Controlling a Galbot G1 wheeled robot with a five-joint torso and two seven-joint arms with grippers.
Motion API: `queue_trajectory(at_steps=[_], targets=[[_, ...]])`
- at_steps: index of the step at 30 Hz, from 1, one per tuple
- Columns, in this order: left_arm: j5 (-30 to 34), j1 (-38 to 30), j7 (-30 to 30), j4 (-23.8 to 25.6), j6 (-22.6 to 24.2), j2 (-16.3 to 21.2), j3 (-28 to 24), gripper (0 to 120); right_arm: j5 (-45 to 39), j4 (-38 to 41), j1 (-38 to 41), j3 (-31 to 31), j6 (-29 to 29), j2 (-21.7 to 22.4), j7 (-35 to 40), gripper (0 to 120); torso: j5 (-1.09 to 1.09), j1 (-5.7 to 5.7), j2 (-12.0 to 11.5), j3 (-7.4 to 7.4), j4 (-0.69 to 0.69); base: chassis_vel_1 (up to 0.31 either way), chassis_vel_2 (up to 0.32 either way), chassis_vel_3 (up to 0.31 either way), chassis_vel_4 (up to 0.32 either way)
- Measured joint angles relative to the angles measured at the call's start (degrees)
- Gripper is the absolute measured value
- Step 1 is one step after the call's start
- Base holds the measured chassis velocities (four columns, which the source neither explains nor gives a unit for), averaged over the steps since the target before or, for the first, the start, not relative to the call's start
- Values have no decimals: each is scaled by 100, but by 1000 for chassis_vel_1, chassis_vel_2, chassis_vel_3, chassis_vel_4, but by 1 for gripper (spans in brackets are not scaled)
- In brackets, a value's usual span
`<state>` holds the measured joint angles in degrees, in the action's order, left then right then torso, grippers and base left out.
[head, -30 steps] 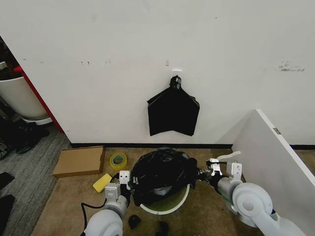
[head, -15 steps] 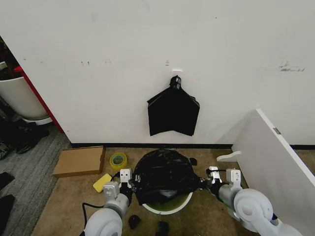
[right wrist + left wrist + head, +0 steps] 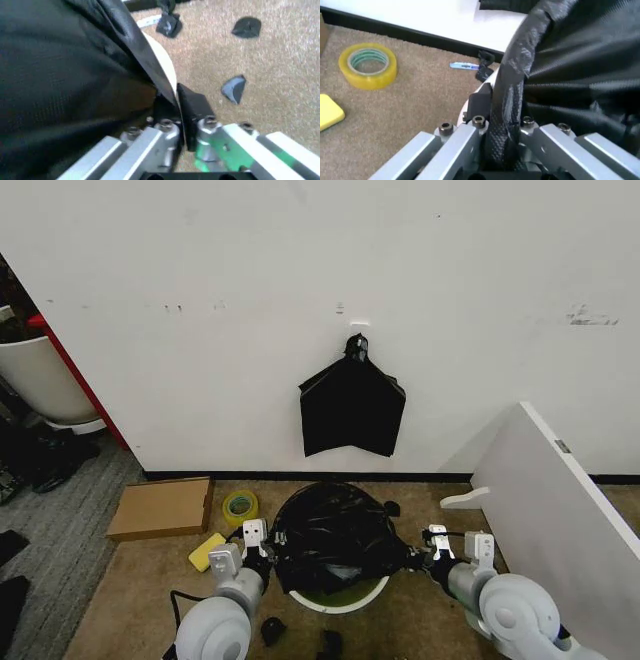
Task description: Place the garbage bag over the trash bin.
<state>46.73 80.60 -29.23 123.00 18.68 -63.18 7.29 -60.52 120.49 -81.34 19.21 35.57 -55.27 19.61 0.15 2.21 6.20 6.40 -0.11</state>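
The garbage bag (image 3: 335,532) is seen as thin, glossy, crinkled black plastic, the trash bin (image 3: 340,598) as smooth white plastic. Brushed, bolted metal is shown on the left gripper (image 3: 502,123), and the carpet (image 3: 410,97) is rendered as rough beige pile.

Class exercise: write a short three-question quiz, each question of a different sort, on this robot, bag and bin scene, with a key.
1. True or false: only the left pincer is shut on the garbage bag.
2. The trash bin is: A) bare B) partly covered C) tipped over.
3. What yellow ring lies on the carpet on the bin's left?

Key: 1 true: the right pincer is opening. 2 B. 3 tape roll.
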Motion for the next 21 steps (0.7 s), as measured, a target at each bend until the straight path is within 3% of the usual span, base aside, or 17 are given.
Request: queue_trajectory(at_steps=[7,8,15,17,21], targets=[[-31,25,-11,-52,5,27,3,1,-139,96,-30,182,-522,-90,145,33,0,0,0,0,0,0,0,0,0],[-31,25,-11,-52,5,27,3,1,-139,96,-30,182,-522,-90,145,33,0,0,0,0,0,0,0,0,0],[-26,-43,-87,-327,-58,-56,41,1,-726,292,-198,824,-539,-193,300,63,0,0,0,0,0,0,0,0,0],[-9,-59,-99,-353,-67,-67,49,1,-795,322,-237,920,-540,-221,304,65,0,0,0,0,0,0,0,0,0],[107,-140,-176,-451,-104,-95,59,1,-1101,556,-469,1287,-548,-323,328,84,0,0,0,0,0,0,0,0,0]])
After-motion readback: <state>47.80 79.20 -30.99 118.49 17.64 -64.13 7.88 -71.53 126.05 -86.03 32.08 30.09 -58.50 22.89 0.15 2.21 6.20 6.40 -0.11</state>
